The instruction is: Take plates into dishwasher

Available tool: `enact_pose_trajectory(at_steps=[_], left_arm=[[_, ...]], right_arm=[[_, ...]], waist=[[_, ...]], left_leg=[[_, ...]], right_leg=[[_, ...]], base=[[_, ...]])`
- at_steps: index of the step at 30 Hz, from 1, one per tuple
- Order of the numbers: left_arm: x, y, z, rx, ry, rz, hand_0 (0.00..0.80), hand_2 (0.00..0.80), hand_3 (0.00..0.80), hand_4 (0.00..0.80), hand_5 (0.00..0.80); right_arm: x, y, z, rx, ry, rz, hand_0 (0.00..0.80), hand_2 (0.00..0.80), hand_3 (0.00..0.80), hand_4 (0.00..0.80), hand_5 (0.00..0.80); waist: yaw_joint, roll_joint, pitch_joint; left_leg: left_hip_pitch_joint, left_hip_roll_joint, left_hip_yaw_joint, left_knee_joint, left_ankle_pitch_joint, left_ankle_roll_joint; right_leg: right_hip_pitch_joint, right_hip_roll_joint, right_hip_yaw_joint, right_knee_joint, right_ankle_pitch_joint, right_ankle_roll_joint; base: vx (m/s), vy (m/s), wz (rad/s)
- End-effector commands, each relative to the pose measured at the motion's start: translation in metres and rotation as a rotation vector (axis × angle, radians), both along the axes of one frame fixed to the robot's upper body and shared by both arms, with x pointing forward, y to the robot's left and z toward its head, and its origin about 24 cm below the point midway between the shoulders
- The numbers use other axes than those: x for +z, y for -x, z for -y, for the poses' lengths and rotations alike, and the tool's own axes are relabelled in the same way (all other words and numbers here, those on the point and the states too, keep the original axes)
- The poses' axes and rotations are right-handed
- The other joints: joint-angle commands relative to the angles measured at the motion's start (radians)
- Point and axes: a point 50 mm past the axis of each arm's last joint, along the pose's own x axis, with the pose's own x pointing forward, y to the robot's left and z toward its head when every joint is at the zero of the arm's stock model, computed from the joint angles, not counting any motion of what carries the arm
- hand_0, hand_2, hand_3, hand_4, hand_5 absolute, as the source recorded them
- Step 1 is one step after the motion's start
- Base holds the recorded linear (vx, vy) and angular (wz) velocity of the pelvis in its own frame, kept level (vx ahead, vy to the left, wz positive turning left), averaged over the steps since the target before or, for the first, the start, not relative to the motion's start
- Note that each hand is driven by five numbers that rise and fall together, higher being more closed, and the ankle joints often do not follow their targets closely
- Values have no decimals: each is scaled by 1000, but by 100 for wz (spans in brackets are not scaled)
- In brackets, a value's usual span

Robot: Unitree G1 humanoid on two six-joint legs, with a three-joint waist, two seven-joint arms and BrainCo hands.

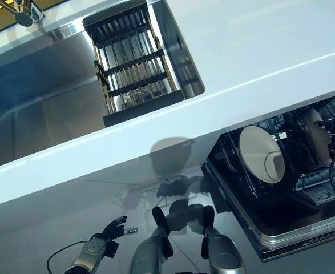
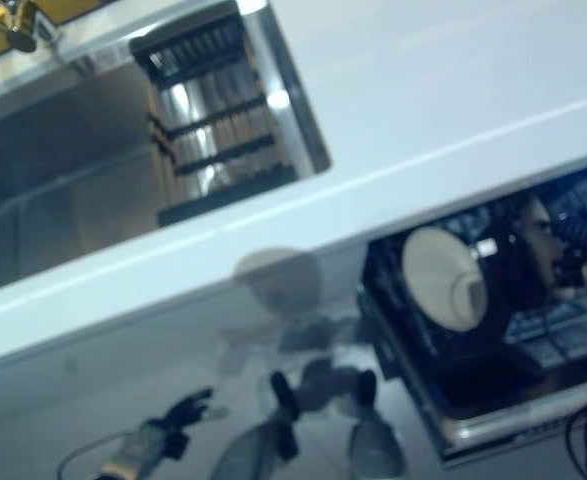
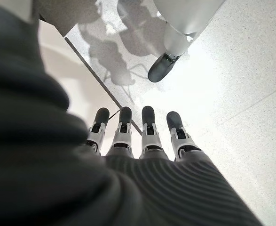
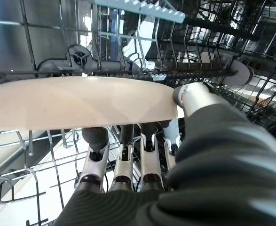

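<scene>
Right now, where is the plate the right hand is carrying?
The beige plate is pinched in the right hand, held over the dishwasher rack; a second plate already stands upright in that rack.

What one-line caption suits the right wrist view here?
Right hand pinching a beige round plate edge-on above the black wire dishwasher rack.

Count of items, by kind.
Two plates in the dishwasher rack (image 1: 304,188): first plate (image 1: 261,154), second plate (image 1: 315,134) further right. One sink (image 1: 36,108), one drying rack (image 1: 134,65), one tap (image 1: 21,11), one bench (image 1: 258,45).
</scene>
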Motion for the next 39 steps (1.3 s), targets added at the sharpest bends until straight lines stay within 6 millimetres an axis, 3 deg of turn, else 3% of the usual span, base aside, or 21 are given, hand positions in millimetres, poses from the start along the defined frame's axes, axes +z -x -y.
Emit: enact_pose_trajectory(at_steps=[1, 6, 14, 26, 39], left_arm=[[1, 6, -17, 32, -33, -12, 0, 0, 0, 0, 0], [3, 4, -20, 33, -41, -8, 0, 0, 0, 0, 0], [7, -3, -20, 43, -38, 17, 0, 0, 0, 0, 0], [14, -16, -20, 87, -7, 71, 0, 0, 0, 0, 0], [25, -32, -26, 105, 5, 119, 0, 0, 0, 0, 0]], right_arm=[[25, 6, 14, -77, 116, 27, 800, 800, 800, 800, 800], [20, 13, 25, -137, 99, 4, 800, 800, 800, 800, 800], [8, 16, 28, -149, 77, -9, 800, 800, 800, 800, 800], [14, 11, 25, -131, 90, 34, 800, 800, 800, 800, 800], [19, 7, 26, -142, 88, 69, 800, 800, 800, 800, 800]], waist=[[9, -96, -27], [12, -93, -29], [7, -68, -22], [-2, -23, -2], [-12, -7, 18]], left_leg=[[82, -44, 75, -4, -157, -28], [78, -43, 73, -4, -155, -31], [75, -39, 68, -4, -152, -30], [78, -22, 53, -4, -126, -41], [67, -10, 40, -3, -96, -46]], right_leg=[[5, 17, -57, -17, -104, -4], [4, 18, -57, -23, -102, -3], [-17, 6, -61, 24, -128, -12], [-82, -8, -68, 171, -219, -54], [-171, -28, -69, 327, -303, -90]], base=[[0, 0, 0], [-5, -6, 0], [-35, -46, 0], [-36, -88, -1], [-37, -96, -3]])
